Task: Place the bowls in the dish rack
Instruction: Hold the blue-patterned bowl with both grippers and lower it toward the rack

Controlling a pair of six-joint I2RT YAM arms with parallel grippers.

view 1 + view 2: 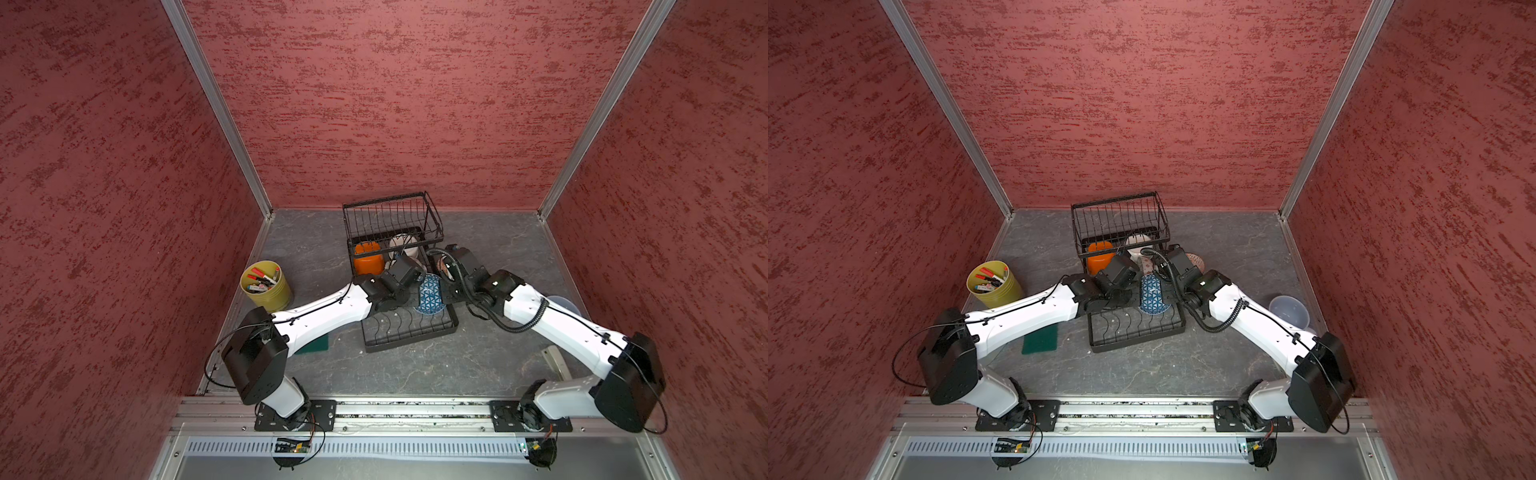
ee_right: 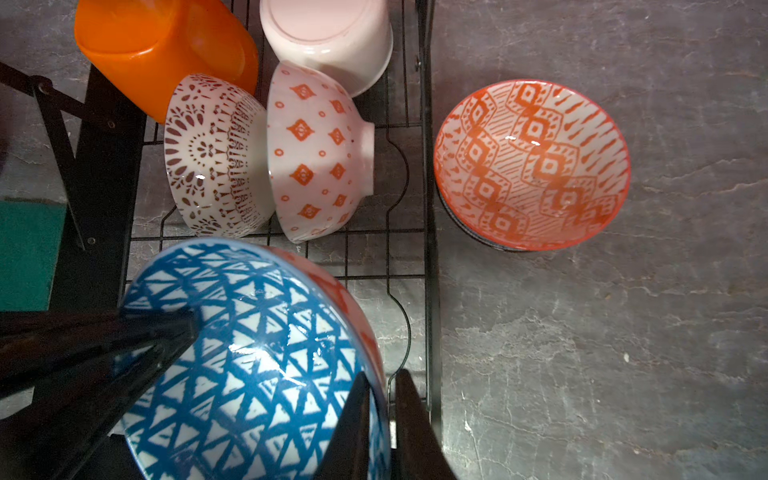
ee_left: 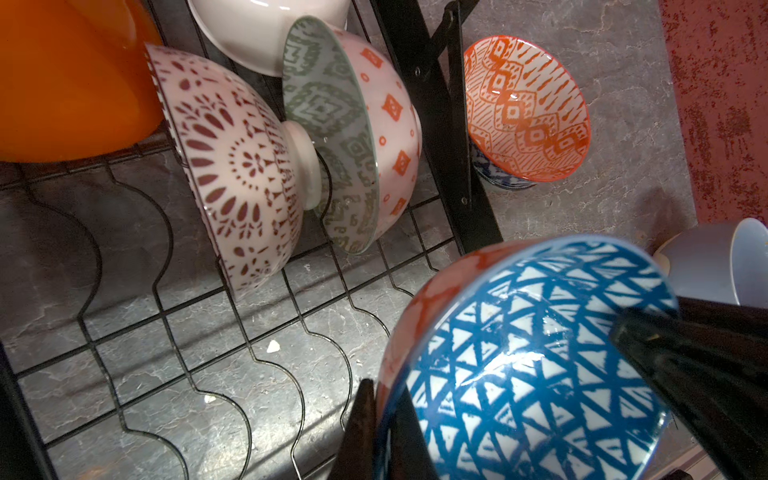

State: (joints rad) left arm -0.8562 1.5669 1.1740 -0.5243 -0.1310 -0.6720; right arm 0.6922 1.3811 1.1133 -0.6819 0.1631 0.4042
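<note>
Bowls first: the blue lattice bowl (image 3: 532,357) is in our left hand (image 3: 384,415), whose two fingers are clamped on its rim, one inside and one outside. Our right hand (image 2: 384,399) straddles the opposite rim with its fingers close together. A sliver of daylight shows beside the outer one, so we cannot tell whether it pinches the edge.

In both top views the bowl (image 1: 430,295) stands on edge over the slotted lower tray of the dish rack (image 1: 409,334), with the left arm reaching in from 8 o'clock and the right from 4 o'clock. Whether it touches the wires we cannot tell.

Toward 12 o'clock from it, by the raised basket, four bowls are racked: a maroon-patterned bowl (image 3: 237,166) on edge, pressed up to a grey-green-lined bowl (image 3: 328,124), then a white bowl (image 3: 257,29) and a plain orange bowl (image 3: 62,83). Just outside the rack at 2 o'clock an orange-patterned bowl (image 2: 532,162) rests upright on the table (image 2: 623,332).

Farther out — a pen pot (image 1: 266,284) at 9 o'clock, a green sponge (image 1: 1040,338) at 8 o'clock, and a pale cup (image 1: 1287,309) at 3 o'clock.
</note>
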